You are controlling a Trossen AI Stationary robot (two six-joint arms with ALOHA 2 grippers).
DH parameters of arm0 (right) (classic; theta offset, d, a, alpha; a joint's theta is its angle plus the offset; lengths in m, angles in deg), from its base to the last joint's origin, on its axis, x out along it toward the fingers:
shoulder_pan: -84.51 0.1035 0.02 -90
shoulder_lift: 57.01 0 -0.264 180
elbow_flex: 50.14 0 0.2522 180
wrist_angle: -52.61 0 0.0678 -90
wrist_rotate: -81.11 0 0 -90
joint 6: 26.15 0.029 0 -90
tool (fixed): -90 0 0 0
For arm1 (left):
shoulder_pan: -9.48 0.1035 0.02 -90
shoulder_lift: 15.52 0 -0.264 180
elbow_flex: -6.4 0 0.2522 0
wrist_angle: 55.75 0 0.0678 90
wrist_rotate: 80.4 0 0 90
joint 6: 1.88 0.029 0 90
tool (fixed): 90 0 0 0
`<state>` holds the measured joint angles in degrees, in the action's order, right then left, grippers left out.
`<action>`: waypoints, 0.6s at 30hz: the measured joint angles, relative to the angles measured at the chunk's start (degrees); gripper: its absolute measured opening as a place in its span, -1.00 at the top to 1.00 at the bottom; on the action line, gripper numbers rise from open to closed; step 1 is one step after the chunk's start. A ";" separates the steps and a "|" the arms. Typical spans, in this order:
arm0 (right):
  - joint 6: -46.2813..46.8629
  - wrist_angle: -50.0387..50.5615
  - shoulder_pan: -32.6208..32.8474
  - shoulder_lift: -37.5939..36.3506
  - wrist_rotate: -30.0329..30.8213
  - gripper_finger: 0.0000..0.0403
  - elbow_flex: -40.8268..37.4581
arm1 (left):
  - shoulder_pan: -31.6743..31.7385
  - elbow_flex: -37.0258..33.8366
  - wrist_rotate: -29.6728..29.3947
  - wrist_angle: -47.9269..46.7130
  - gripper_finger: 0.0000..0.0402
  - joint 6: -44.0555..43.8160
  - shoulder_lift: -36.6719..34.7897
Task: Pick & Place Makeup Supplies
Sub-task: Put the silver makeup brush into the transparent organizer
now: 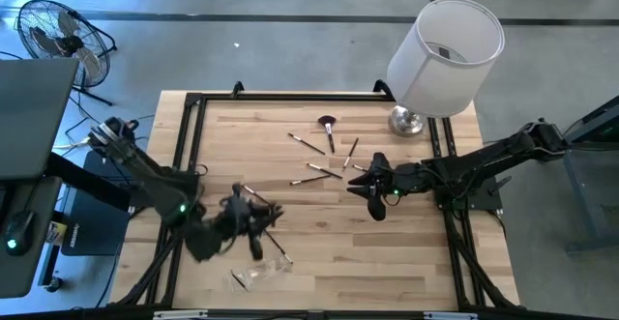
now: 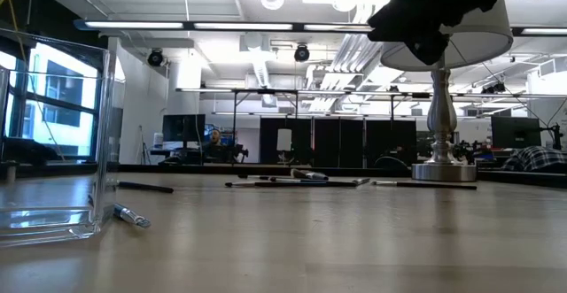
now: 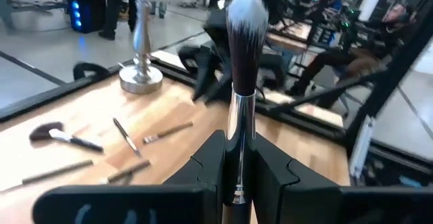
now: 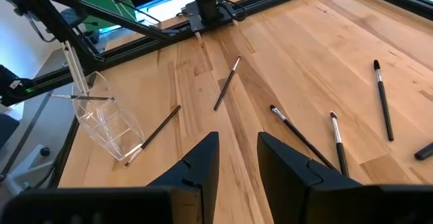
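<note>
Left pincer (image 3: 237,173): clamped on silver-ferruled, grey-white-bristled makeup brush (image 3: 241,68), raised above pale wooden plank table (image 1: 406,252).
Right pincer (image 4: 238,156): apart, empty, hovering over table's right middle.
Loose brushes (image 1: 324,170): thin dark-handled sticks scattered mid-table; fluffy dark fan-headed brush (image 1: 328,127) near far edge.
Clear plastic holder (image 4: 105,119): lying at near-left edge.
Handling: likely light, stiff handles, soft crushable bristles; best pinched mid-handle.
</note>
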<state>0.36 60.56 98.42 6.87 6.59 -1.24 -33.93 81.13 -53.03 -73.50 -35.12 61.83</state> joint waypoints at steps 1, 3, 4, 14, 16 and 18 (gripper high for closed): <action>0.10 -0.01 0.00 0.02 -0.06 0.52 0.00 | -1.43 -0.02 -0.91 -0.25 0.81 -0.93 0.80; 0.23 -0.03 0.00 0.02 -0.42 0.52 0.00 | -4.09 -0.04 -3.15 -0.45 0.81 -2.71 2.20; 0.33 -0.05 0.00 0.02 -0.60 0.52 0.00 | -5.31 -0.04 -4.37 -0.42 0.81 -3.77 2.78; 4.03 -6.17 0.00 0.02 0.74 0.52 0.00 | -14.24 -7.10 -4.99 3.56 0.81 -10.60 4.28; 4.96 -7.45 0.00 0.02 0.77 0.52 0.00 | -15.32 -9.70 -3.63 7.15 0.81 -10.60 4.23; 5.80 -8.68 0.00 0.02 0.88 0.52 0.00 | -16.30 -12.67 -1.38 11.27 0.81 -10.60 4.23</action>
<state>6.15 51.89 98.42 6.89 7.47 -1.24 -50.23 68.47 -54.41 -62.22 -45.72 66.06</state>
